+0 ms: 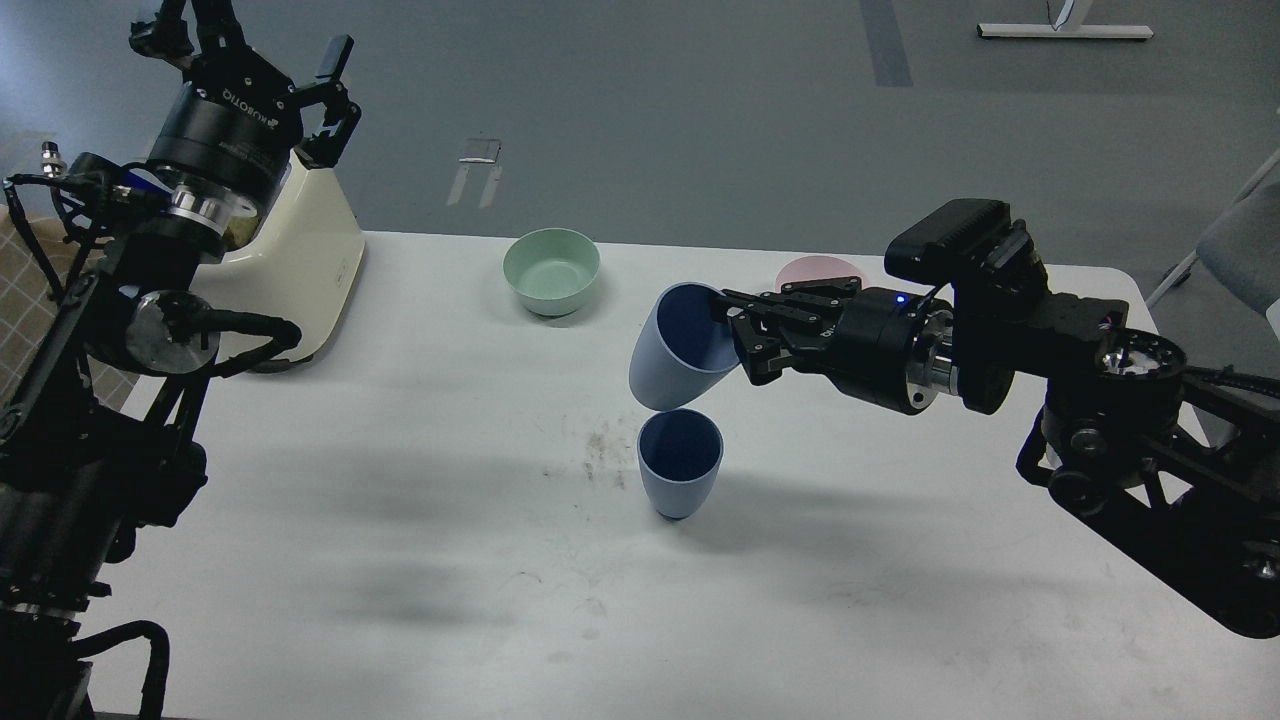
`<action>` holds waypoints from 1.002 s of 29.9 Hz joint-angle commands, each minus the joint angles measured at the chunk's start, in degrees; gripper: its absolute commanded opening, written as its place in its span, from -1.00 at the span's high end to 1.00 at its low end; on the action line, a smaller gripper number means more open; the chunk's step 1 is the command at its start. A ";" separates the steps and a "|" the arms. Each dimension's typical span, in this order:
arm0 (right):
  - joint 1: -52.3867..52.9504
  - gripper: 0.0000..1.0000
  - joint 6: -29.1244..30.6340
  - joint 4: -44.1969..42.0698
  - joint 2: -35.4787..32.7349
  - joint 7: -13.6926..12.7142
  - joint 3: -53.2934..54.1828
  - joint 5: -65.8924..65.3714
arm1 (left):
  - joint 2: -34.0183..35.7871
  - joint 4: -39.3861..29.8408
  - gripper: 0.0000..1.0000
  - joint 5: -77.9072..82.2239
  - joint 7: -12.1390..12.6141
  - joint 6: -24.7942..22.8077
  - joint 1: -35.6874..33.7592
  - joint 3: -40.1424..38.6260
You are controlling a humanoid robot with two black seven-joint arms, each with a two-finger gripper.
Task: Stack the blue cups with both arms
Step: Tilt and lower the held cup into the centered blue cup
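One pale blue cup (679,462) stands upright near the middle of the white table (400,560). My right gripper (738,335) is shut on the rim of the second blue cup (676,347) and holds it tilted in the air, its base just above the standing cup's mouth. My left gripper (255,45) is open and empty, raised high at the far left above a cream appliance, far from both cups.
A mint-green bowl (551,270) sits at the back centre. A pink bowl (812,272) is partly hidden behind my right gripper. A cream appliance (300,260) stands at the back left. A dirty smudge (600,450) lies left of the standing cup.
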 commanded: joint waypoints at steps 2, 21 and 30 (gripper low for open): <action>-0.24 1.00 0.01 0.90 -0.42 0.09 0.31 0.10 | 0.01 0.00 -0.95 0.00 0.00 0.00 0.01 0.00; -1.47 1.00 0.01 0.90 -2.87 2.46 -0.31 0.28 | 0.10 -0.09 -0.95 0.00 0.00 0.00 0.09 0.00; -2.53 1.00 0.01 0.90 -3.14 4.30 -0.84 0.28 | 0.19 0.00 -0.95 0.00 0.09 0.00 0.01 0.00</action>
